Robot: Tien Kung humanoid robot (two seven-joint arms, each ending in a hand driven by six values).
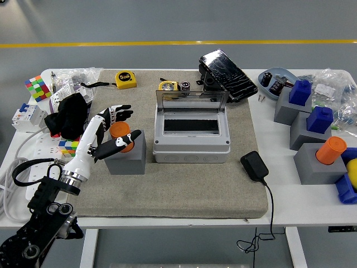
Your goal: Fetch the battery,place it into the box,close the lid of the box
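Left hand [114,129] reaching in from the lower left of the frame, white forearm angled up and to the right, black-tipped fingers [124,111] spread loosely behind an orange battery [120,134], thumb laid across its front. Touching or only brushing it, cannot tell; no firm grasp visible. Battery standing upright in a grey holder block [126,153], left of centre on the grey mat [184,190]. Right hand nowhere in the picture.

Just right of the block, a grey box [191,139] with its clear lid [191,99] swung up and back, dark interior slot exposed. Behind the lid, toward the top centre, a yellow tape measure [125,79], a smaller yellow item and a black glossy device [227,75] lying tilted. At the lower right of the mat, a black power adapter [254,166] with its cord trailing off the near edge.

On the white table [279,184] at the right of the frame, more grey blocks: two carrying blue pieces [320,118], one carrying a second orange cylinder [331,151]. A blue-grey dish [274,77] of small parts at the upper right, plastic bags beyond it.

At the upper left, a colourful cube [37,87], a black cloth [69,115], a white power strip [33,159] and loose cables.
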